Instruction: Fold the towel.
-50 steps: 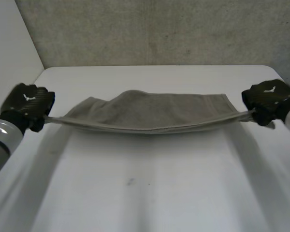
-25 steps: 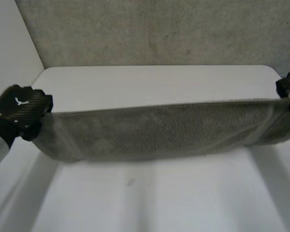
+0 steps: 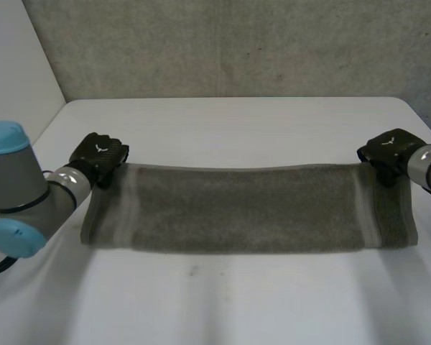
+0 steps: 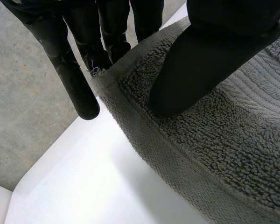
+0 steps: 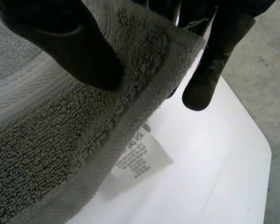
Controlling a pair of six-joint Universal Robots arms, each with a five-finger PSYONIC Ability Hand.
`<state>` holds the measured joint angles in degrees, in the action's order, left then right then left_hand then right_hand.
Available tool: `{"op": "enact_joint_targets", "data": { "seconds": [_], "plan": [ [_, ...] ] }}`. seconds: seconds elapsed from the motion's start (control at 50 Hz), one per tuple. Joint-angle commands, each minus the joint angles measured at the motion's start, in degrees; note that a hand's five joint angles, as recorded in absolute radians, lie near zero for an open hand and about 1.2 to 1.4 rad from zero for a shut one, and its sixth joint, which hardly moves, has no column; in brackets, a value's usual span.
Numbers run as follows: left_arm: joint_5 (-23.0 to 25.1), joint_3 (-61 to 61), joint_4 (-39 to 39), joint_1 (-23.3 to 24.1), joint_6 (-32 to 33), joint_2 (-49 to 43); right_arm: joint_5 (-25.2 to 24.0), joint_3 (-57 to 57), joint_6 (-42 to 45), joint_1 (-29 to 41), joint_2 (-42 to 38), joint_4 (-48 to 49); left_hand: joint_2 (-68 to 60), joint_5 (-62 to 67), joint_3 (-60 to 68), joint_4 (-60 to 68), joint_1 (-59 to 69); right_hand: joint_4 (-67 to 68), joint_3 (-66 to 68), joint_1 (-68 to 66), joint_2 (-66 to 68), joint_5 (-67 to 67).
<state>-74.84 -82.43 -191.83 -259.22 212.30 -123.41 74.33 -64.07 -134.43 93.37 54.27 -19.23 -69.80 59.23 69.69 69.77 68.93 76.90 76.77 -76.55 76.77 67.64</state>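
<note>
A grey terry towel (image 3: 248,208) hangs stretched between my two hands above the white table (image 3: 237,122), its long top edge taut and its body drooping toward me. My left hand (image 3: 99,156) is shut on the towel's top left corner; in the left wrist view its thumb (image 4: 200,60) presses the towel (image 4: 233,140) against the fingers (image 4: 74,70) behind it. My right hand (image 3: 388,152) is shut on the top right corner; in the right wrist view its thumb (image 5: 70,46) pins the towel (image 5: 51,140) the same way. A white care label (image 5: 139,158) dangles under that corner.
A grey concrete floor shows beyond the table's far edge. The table's right edge (image 5: 263,154) drops to a grey floor just past my right hand. My left arm's elbow (image 3: 14,194) sits at the table's near left.
Both hands lowered the towel's edge and carried it away from me toward the table's middle. The towel went from a sagging strip to a spread, hanging sheet.
</note>
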Motion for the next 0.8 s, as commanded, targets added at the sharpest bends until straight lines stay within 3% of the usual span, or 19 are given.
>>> {"op": "enact_joint_targets", "data": {
  "seconds": [0.02, 0.3, 0.32, 0.34, 0.36, 0.38, 0.42, 0.56, 0.66, 0.8],
  "plan": [
    [-1.4, 8.2, 0.4, 1.1, 0.0, -6.9, 2.8, 8.9, 0.2, 1.7, -7.5, 0.1, -10.2, 10.8, 10.3, 10.2, 11.1, 3.1, 3.2, -3.5, 3.2, 2.4],
    [-2.9, 17.9, 3.2, 1.6, 0.0, -14.3, 6.1, 20.9, 0.7, 3.7, -17.2, 0.2, -10.2, 10.8, 10.3, 10.2, 11.1, 3.1, 3.2, -3.5, 3.2, 2.4],
    [-2.9, 18.4, 3.6, 1.9, 0.0, -14.8, 6.9, 22.0, 0.7, 3.9, -18.0, 0.2, 2.4, -1.9, -2.3, -2.4, -1.6, -25.3, -25.2, 25.0, -25.2, -26.1],
    [-2.9, 18.4, 3.6, 1.9, 0.0, -14.8, 6.9, 22.0, 0.8, 3.9, -18.1, 0.2, 2.6, -2.0, -2.5, -2.5, -1.7, -25.6, -25.5, 25.2, -25.5, -26.3],
    [-3.3, 18.8, 3.8, 2.1, 0.0, -15.0, 7.8, 22.9, 0.8, 4.3, -18.8, 0.3, 47.9, -47.3, -47.7, -47.8, -47.0, -66.9, -66.8, 66.5, -66.8, -67.6],
    [-3.9, 18.9, 3.8, 2.2, 0.0, -14.9, 8.7, 23.9, 1.0, 4.6, -19.2, 0.4, 56.0, -55.4, -55.9, -55.9, -55.1, -66.9, -66.8, 66.5, -66.8, -67.6],
    [-4.6, 19.0, 3.8, 2.5, 0.0, -14.7, 9.2, 25.0, 0.6, 4.7, -19.1, 1.1, 59.8, -59.2, -59.7, -59.8, -58.9, -66.9, -66.8, 66.5, -66.8, -67.6],
    [-7.6, 19.5, 3.9, 3.1, -0.6, -11.8, 9.2, 26.2, -0.8, 4.8, -14.8, 6.4, 59.8, -59.2, -59.7, -59.8, -58.9, -66.9, -66.8, 66.5, -66.8, -67.6],
    [-9.3, 18.0, 4.8, 3.2, -0.7, -8.1, 8.8, 23.7, -6.5, 4.5, -9.0, 9.4, 59.8, -59.2, -59.7, -59.8, -58.9, -66.9, -66.8, 66.5, -66.8, -67.6],
    [-9.6, 8.2, 6.2, 3.2, -1.9, 0.4, 4.6, 11.1, -11.9, 3.9, 2.0, 10.8, 59.8, -59.2, -59.7, -59.8, -58.9, -66.9, -66.8, 66.5, -66.8, -67.6]
  ]
}}
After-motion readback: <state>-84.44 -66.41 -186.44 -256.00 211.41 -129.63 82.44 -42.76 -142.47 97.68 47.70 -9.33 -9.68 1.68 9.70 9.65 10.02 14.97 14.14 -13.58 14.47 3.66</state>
